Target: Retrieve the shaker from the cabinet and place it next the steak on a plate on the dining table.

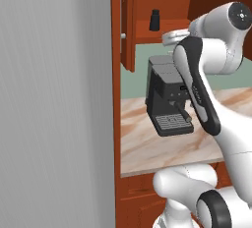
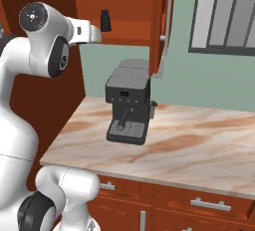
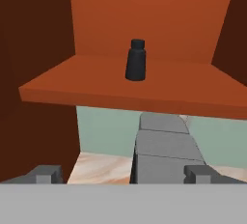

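Reddish-brown wooden wall cabinet (image 1: 129,25) stands with its panel door swung open; on its wooden shelf (image 3: 96,85) the small black cylindrical shaker (image 3: 136,60) sits upright and alone, toward the middle. Hand (image 3: 123,174) is about level with the shelf, well apart from the shaker, finger tips (image 3: 44,173) spread wide with nothing between them. Below the cabinet, a large black coffee machine (image 2: 128,106) stands on the beige-and-brown marbled stone worktop (image 2: 199,143).

Shaker (image 3: 136,60): small, black, cylindrical, narrower top; upright on the shelf inside the open reddish-brown wall cabinet (image 3: 149,10).
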### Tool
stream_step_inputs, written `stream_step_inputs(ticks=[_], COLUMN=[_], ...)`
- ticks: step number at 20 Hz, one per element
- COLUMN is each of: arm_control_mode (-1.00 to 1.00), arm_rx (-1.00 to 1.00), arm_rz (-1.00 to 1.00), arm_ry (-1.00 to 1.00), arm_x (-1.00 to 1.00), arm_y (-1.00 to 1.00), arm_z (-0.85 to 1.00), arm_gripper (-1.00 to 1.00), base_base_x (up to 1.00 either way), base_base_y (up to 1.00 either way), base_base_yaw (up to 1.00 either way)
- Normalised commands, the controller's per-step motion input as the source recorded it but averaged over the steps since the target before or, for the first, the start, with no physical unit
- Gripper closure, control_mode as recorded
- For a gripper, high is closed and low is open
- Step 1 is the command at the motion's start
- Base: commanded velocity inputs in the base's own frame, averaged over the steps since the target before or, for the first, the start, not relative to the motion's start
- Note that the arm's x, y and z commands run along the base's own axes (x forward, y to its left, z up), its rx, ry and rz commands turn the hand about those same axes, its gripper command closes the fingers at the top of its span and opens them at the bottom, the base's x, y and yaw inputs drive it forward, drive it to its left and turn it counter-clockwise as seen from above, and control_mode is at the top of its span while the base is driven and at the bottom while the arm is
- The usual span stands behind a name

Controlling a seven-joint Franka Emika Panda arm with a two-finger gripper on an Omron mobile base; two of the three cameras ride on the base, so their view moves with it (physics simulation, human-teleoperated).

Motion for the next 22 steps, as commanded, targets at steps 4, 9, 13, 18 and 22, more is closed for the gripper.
stream_step_inputs(ticks=[4, 9, 13, 18, 22], arm_control_mode=[-1.0, -1.0, -1.0, -1.0, -1.0], arm_rx=[0.0, -0.01, 0.0, 0.0, 0.0], arm_rz=[0.0, 0.0, 0.0, 0.0, 0.0], arm_ry=[-0.02, -0.12, -0.05, 0.0, -0.01], arm_x=[0.0, 0.05, 0.21, 0.37, 0.45], arm_y=[0.0, 0.0, 0.0, 0.0, 0.0], arm_z=[0.51, 0.08, 0.0, 0.0, 0.0], arm_gripper=[-1.0, -1.0, -1.0, -1.0, -1.0], base_base_x=[0.0, 0.0, 0.0, 0.0, 0.0], base_base_y=[0.0, 0.0, 0.0, 0.0, 0.0], base_base_yaw=[0.0, 0.0, 0.0, 0.0, 0.0])
